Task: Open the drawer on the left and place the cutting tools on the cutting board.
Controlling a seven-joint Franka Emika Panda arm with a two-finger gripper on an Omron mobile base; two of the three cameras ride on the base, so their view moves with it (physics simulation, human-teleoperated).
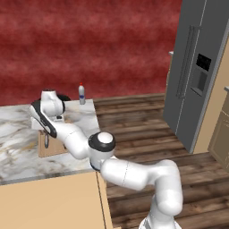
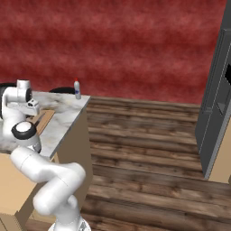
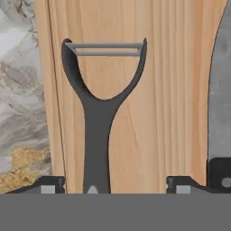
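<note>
While hovering over the light brown rectangular wooden cutting board (image 3: 149, 90), the two-finger gripper (image 3: 115, 184) is standing wide, holding nothing; the dark-grey Y-headed peeler (image 3: 97, 126) is lying flat on it. Likely light, stiff, slippery: regrasp mid-handle.

A flat rectangular cutting board of light brown wood (image 3: 153, 90) lies on the marble counter. On it, near its long edge, a dark-grey Y-headed peeler (image 3: 97, 126) lies flat; a grey knife blade with black handle (image 3: 220, 113) lies at the board's opposite side.
</note>
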